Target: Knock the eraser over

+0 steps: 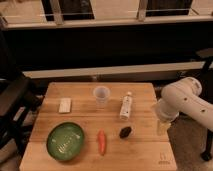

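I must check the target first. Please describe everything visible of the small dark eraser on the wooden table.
The small dark grey-black eraser looks like a matte, rounded blob; its pose cannot be told. It rests on the light wooden table, in front of the white bottle and beside the orange carrot, touching neither. The claw hangs apart from it, at the table's right edge.

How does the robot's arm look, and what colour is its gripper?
The arm is white, built of thick, rounded, tube-like segments with a bulging joint. The gripper at its lower end, beside the right edge of the wooden table, looks pale yellowish-beige and narrower than the arm. I can make out no cables on either, but the arm has small dark dots.
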Robot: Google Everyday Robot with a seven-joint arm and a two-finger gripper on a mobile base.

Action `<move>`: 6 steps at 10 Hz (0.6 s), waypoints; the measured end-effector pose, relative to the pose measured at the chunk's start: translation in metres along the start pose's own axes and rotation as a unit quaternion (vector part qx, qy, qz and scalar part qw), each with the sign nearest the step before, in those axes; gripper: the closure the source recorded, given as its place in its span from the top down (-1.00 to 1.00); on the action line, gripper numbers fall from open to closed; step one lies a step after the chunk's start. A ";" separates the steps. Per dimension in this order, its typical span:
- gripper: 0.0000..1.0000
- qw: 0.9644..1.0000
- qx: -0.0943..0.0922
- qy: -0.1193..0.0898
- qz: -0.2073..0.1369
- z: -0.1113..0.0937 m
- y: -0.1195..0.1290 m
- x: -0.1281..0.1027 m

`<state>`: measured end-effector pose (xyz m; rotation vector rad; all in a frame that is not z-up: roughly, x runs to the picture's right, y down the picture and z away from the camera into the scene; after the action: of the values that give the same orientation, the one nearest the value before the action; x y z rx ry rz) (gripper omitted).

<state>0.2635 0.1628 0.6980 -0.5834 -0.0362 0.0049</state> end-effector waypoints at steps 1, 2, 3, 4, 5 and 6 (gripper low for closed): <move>0.20 1.000 0.001 -0.001 -0.001 0.002 0.000 -0.001; 0.02 1.000 0.001 -0.003 -0.005 0.005 0.002 -0.002; -0.02 1.000 0.002 -0.005 -0.007 0.008 0.002 -0.004; -0.02 1.000 0.002 -0.006 -0.009 0.010 0.003 -0.005; -0.03 1.000 0.002 -0.007 -0.010 0.013 0.004 -0.005; -0.10 1.000 0.002 -0.007 -0.012 0.015 0.005 -0.006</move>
<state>0.2568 0.1752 0.7078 -0.5793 -0.0575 -0.0149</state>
